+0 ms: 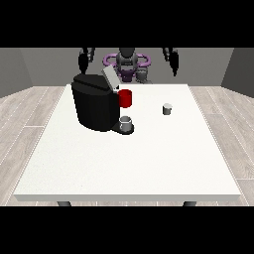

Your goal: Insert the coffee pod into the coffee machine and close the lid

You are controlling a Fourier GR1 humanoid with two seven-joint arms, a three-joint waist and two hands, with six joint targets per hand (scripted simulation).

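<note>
Bare room: grey walls (39, 67), wood-plank floor (25, 119), white table (129, 163) bearing coffee machine (94, 101).

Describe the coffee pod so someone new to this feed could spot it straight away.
Start at the black coffee machine on the white table, at the view's left, its lid tilted open. Look toward the view's right, past the red part on the machine's side. The coffee pod is the small grey cylinder standing alone there; a similar grey cup sits on the machine's base.
</note>
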